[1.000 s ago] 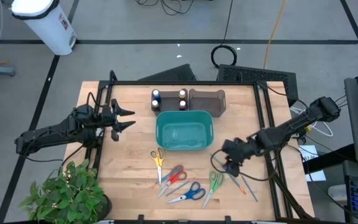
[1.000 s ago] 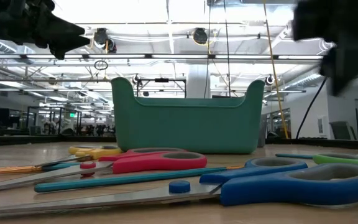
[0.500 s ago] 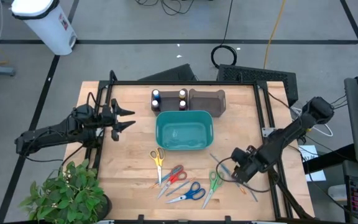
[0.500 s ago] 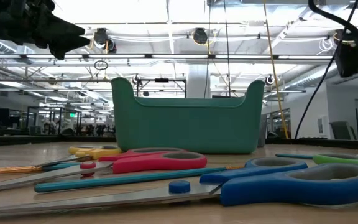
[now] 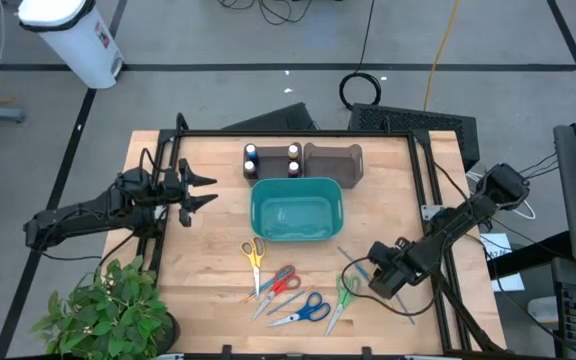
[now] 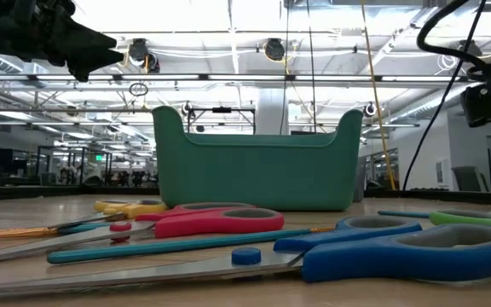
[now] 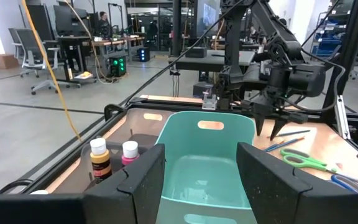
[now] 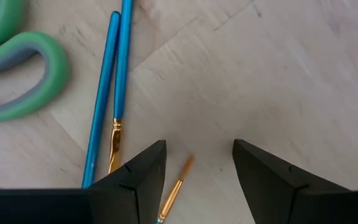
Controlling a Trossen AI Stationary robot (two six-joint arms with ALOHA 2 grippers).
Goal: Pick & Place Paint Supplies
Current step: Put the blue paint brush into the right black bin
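Observation:
My right gripper (image 8: 197, 168) points down, open, just above the table's near right part (image 5: 378, 275). Two blue paintbrushes (image 8: 114, 81) lie side by side on the wood beside one finger. A thin brush with an orange tip (image 8: 176, 186) lies between the fingers, untouched. Small paint bottles (image 5: 251, 158) (image 7: 100, 158) stand at the far edge behind the teal bin (image 5: 296, 210). My left gripper (image 5: 203, 190) hangs open and level at the table's left, facing the bin.
Green scissors (image 8: 17, 81) lie right next to the blue brushes. Yellow (image 5: 254, 252), red (image 5: 280, 280) and blue (image 5: 308, 310) scissors lie in front of the bin. A brown holder (image 5: 333, 162) stands just right of the bottles. A potted plant (image 5: 108, 310) sits at the near left corner.
My right gripper has sunk toward the table and shifted toward the near edge, over the brushes by the green scissors, rolling its wrist as it went. Its fingers stay open.

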